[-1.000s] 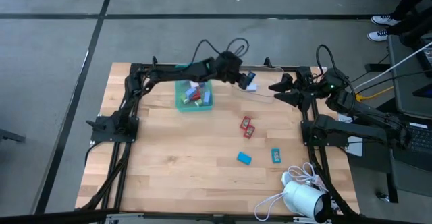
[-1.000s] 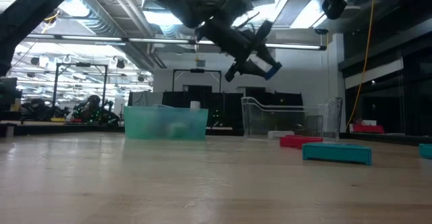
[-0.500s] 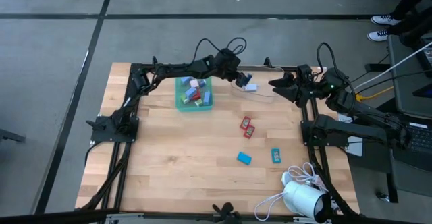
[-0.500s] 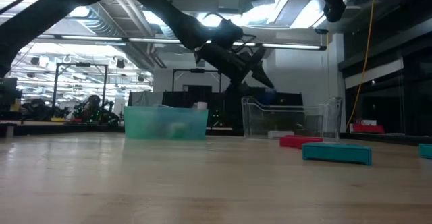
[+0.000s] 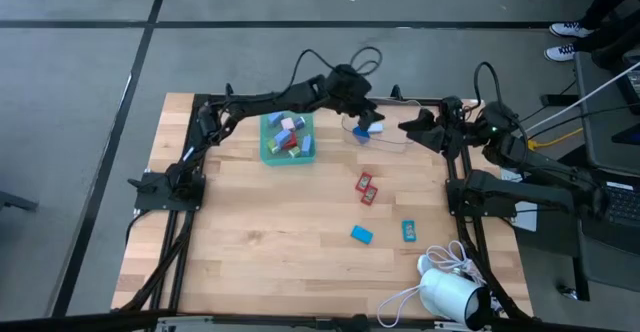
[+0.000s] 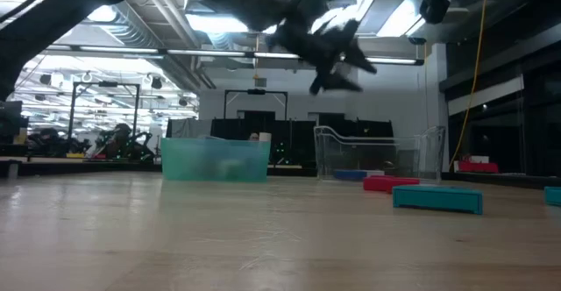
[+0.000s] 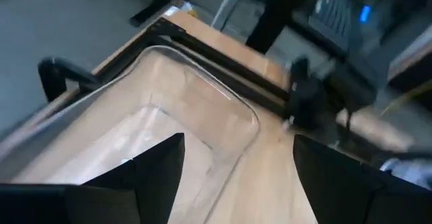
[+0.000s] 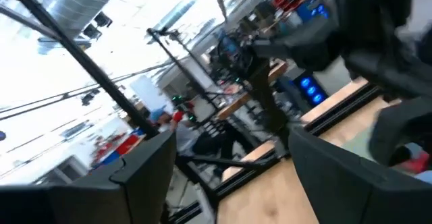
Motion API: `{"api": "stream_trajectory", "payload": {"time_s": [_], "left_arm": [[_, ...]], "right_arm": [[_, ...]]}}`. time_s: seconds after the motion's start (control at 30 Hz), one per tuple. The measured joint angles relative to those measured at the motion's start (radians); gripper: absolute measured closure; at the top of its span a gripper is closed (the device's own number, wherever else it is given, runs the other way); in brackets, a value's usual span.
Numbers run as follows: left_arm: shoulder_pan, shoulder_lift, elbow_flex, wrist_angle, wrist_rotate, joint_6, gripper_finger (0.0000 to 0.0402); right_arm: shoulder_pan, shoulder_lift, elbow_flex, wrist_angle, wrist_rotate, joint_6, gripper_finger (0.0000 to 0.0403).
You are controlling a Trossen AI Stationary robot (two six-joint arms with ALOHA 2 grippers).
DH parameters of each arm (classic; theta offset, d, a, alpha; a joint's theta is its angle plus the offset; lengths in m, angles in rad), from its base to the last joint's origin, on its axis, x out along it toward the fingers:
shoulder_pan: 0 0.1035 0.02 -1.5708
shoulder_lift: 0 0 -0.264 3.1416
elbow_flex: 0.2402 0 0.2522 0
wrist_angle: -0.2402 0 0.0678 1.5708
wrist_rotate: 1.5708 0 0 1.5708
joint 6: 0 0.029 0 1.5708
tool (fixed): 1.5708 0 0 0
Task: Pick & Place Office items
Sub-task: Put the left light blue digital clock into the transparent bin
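Note:
My left gripper (image 5: 360, 115) hangs open above the clear plastic bin (image 6: 377, 153) at the table's far edge, with nothing between its fingers (image 7: 236, 177). A blue office item (image 6: 351, 174) lies on the bin's floor (image 5: 375, 129). The teal tray (image 5: 287, 139) holds several more items. Two red pieces (image 5: 366, 188), a blue piece (image 5: 361, 235) and a teal piece (image 5: 409, 230) lie flat on the wood. My right gripper (image 5: 408, 127) waits open in the air at the far right.
A white round device with cables (image 5: 445, 292) sits at the near right corner. The black frame rails (image 5: 180, 172) run along the table's left and far sides. Bare wood (image 5: 270, 232) fills the near left half.
My left gripper, which held a blue piece over the clear bin, dipped toward the bin, opened and let go. The piece fell and now lies on the bin's floor. The gripper has risen again and rolled.

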Motion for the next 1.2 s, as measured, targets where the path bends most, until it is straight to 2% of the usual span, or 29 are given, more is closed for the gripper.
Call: {"api": "stream_trajectory", "payload": {"time_s": [0.13,0.3,0.4,0.47,0.57,0.7,0.8,0.9,1.0,1.2], "left_arm": [[-0.070,0.000,0.158,-0.239,-0.129,0.192,0.0138],[-0.146,-0.011,0.331,-0.406,-0.121,0.187,0.0142],[-0.224,-0.014,0.418,-0.619,-0.243,0.302,0.0146],[-0.285,-0.015,0.416,-0.731,-0.296,0.371,0.0148],[-0.374,-0.015,0.402,-0.872,-0.315,0.410,0.0149],[-0.484,-0.012,0.338,-0.835,-0.382,0.404,0.0149],[-0.539,-0.009,0.222,-0.660,-0.425,0.347,0.0149],[-0.568,-0.009,0.120,-0.526,-0.392,0.239,0.0150],[-0.590,-0.009,0.042,-0.449,-0.401,0.153,0.0153],[-0.628,-0.008,-0.129,-0.314,-0.365,0.148,0.0158]], "right_arm": [[0.068,0.000,0.000,0.000,0.024,0.012,0.0111],[0.168,0.000,0.000,0.006,0.104,-0.022,0.0111],[0.210,0.000,0.000,0.029,0.105,-0.041,0.0111],[0.231,-0.001,0.000,0.049,0.098,-0.058,0.0111],[0.245,-0.001,0.000,0.061,0.080,-0.082,0.0111],[0.249,-0.001,0.000,0.061,0.049,-0.092,0.0111],[0.249,-0.001,0.000,0.060,0.034,-0.093,0.0111],[0.249,0.000,0.000,0.060,0.016,-0.090,0.0111],[0.249,0.000,0.000,0.060,0.002,-0.080,0.0111],[0.249,0.000,0.000,0.060,-0.003,-0.050,0.0111]]}}
